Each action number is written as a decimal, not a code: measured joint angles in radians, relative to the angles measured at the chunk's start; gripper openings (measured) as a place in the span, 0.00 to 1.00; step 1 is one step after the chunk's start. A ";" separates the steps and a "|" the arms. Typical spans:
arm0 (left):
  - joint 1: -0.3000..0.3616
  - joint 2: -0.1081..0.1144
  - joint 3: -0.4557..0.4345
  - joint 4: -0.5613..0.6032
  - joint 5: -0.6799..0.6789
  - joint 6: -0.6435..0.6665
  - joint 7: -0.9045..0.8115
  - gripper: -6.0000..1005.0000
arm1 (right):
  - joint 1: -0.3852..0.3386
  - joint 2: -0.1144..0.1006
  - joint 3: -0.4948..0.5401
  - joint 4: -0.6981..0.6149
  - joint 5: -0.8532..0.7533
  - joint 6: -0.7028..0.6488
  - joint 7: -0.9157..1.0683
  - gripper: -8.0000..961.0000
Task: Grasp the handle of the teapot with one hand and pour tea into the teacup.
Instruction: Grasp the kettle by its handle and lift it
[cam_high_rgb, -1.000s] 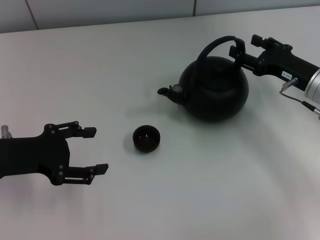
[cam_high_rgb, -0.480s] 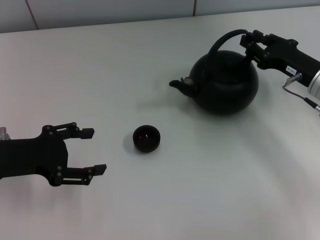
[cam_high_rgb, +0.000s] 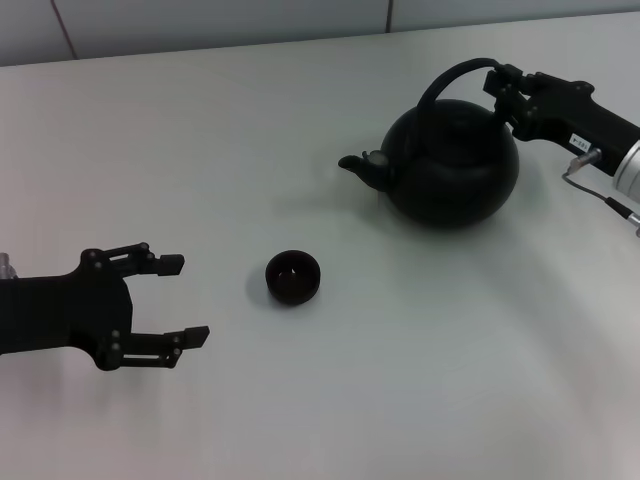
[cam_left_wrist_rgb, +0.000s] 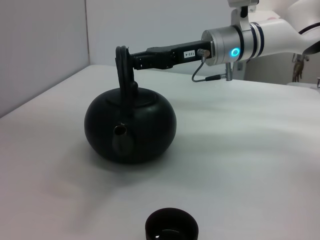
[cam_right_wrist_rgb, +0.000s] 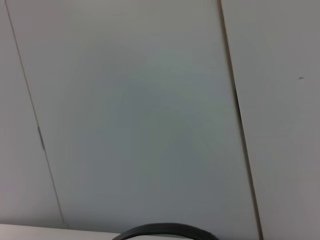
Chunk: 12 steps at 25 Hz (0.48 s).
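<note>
The matte black teapot (cam_high_rgb: 452, 168) stands at the right of the white table, its spout pointing toward the left arm. Its arched handle (cam_high_rgb: 447, 79) rises over the lid, and my right gripper (cam_high_rgb: 498, 86) is shut on the handle's upper right end. In the left wrist view the teapot (cam_left_wrist_rgb: 131, 126), the handle (cam_left_wrist_rgb: 121, 67) and the right gripper (cam_left_wrist_rgb: 128, 58) show from the spout side. The small black teacup (cam_high_rgb: 292, 276) sits mid-table, left of and nearer than the pot, also the teacup (cam_left_wrist_rgb: 171, 228). My left gripper (cam_high_rgb: 186, 300) hangs open at the near left, apart from both. The tea is hidden.
The white table (cam_high_rgb: 400, 380) reaches back to a grey panelled wall (cam_right_wrist_rgb: 150, 110). The right arm's silver wrist (cam_left_wrist_rgb: 235, 45) with its cable stretches over the table to the right of the pot. A sliver of the handle (cam_right_wrist_rgb: 165, 230) shows in the right wrist view.
The right gripper closed in on the handle, and the teapot shifted right and farther back with it, mostly in the first half second. The left gripper drifted slightly to the left.
</note>
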 joint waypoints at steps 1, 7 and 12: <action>0.000 0.000 0.000 0.000 0.000 -0.001 0.000 0.87 | 0.005 -0.001 -0.005 0.004 0.000 0.002 0.000 0.19; 0.000 0.000 0.000 -0.002 0.000 -0.010 0.010 0.87 | 0.013 0.000 -0.023 0.008 -0.008 -0.005 0.000 0.19; -0.001 -0.003 0.000 -0.002 0.000 -0.015 0.016 0.87 | 0.014 -0.001 -0.068 -0.004 -0.005 -0.008 -0.006 0.18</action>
